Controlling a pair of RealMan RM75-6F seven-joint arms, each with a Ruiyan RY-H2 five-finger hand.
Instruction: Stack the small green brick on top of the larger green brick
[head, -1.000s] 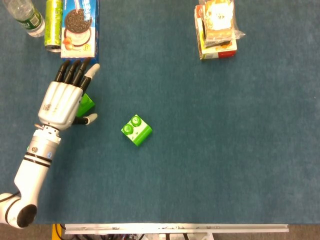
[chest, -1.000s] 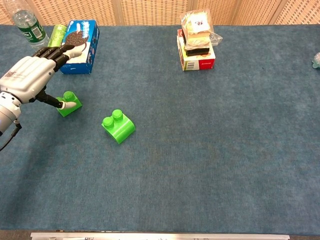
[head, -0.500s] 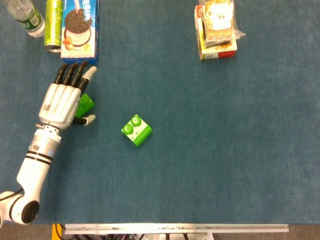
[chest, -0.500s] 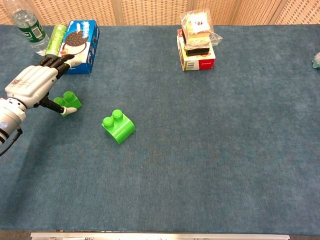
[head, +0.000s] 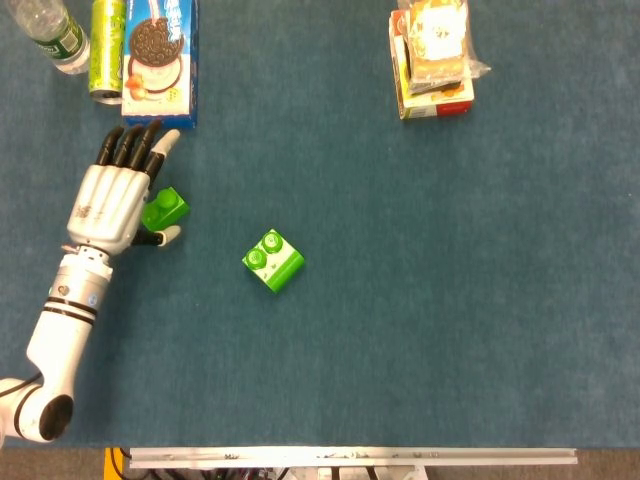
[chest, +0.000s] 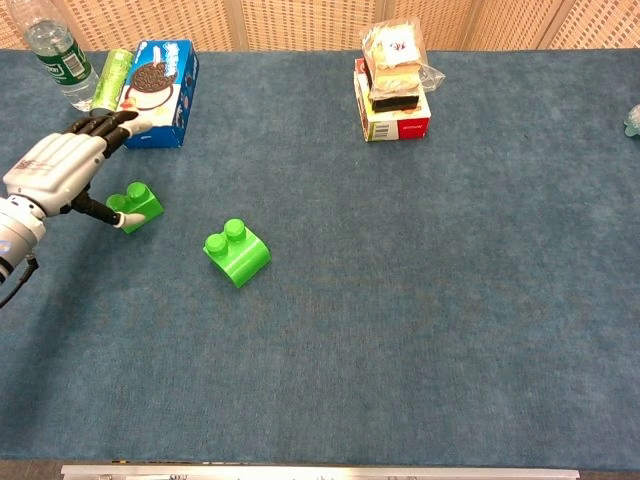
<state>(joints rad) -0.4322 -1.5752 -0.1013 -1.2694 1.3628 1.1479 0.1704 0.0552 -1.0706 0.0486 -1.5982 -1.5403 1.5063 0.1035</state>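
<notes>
The small green brick (head: 166, 208) (chest: 136, 203) lies at the left of the blue table. My left hand (head: 107, 203) (chest: 55, 166) sits just left of it, fingers stretched out straight and close together, thumb reaching along the brick's near side. Whether the thumb touches the brick I cannot tell; nothing is gripped. The larger green brick (head: 273, 260) (chest: 237, 251) stands alone, studs up, a short way right and nearer the table's front edge. My right hand shows in neither view.
A blue cookie box (head: 160, 55) (chest: 160, 80), a green can (head: 107, 50) and a water bottle (head: 45, 30) stand just beyond the left hand's fingertips. A stack of snack packs (head: 432, 60) (chest: 392, 85) is at the back right.
My left hand has slid left, uncovering more of the small green brick. Both bricks stay where they were.
</notes>
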